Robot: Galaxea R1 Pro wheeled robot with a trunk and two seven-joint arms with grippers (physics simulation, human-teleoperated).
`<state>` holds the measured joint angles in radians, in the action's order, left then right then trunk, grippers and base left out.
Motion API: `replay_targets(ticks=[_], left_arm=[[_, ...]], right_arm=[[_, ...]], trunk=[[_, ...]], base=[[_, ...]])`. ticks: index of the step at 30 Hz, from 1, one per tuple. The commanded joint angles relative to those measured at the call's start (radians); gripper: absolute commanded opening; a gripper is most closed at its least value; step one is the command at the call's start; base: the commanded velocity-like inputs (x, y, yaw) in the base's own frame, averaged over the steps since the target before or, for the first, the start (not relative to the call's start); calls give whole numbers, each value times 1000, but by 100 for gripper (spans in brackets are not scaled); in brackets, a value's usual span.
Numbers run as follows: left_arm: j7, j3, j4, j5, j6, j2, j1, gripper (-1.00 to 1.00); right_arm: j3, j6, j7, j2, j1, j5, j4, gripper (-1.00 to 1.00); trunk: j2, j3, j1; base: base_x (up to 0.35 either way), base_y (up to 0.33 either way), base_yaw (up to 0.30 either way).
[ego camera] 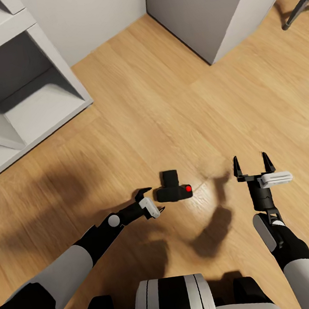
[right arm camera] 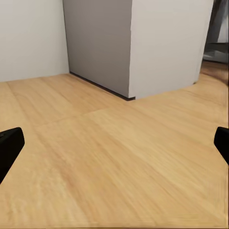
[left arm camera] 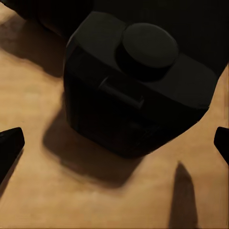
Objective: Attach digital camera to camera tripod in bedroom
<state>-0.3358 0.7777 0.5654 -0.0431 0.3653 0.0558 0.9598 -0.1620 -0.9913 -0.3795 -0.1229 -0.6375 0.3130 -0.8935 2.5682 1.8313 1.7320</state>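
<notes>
The digital camera [ego camera: 173, 189], small, black and boxy, lies on the light wood floor with its red button [ego camera: 188, 188] towards my right side. My left gripper [ego camera: 153, 201] hangs open just beside its left end, not touching it. In the left wrist view the camera [left arm camera: 133, 81] looms close ahead of the open gripper [left arm camera: 116, 143], beyond both black fingertips [left arm camera: 9, 145]. My right gripper [ego camera: 252, 165] is open and empty, a short way right of the camera; its own view shows the gripper [right arm camera: 116, 143] over bare floor. I cannot pick out the tripod for certain.
A white open shelf unit [ego camera: 29, 93] stands at the left. A grey cabinet block [ego camera: 204, 11] rises at the back right, against a white wall [ego camera: 87, 17]. A dark slanted leg [ego camera: 296, 9] crosses the top right corner. Wood floor [ego camera: 167, 104] lies between them.
</notes>
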Motion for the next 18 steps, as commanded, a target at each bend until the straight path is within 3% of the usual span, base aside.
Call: replay_targets(ticks=[1,18], left_arm=[[3,3,1,-4,4,1,0,100],[3,3,2,-4,4,1,0,100]], right_arm=[[-1,-1,-10,0,-1,9,1,100],[-1,-1,-10,0,-1,9,1,100]], trunk=[[0,0,0],[0,-1,0]], base=[[0,0,-195],[0,0,-23]])
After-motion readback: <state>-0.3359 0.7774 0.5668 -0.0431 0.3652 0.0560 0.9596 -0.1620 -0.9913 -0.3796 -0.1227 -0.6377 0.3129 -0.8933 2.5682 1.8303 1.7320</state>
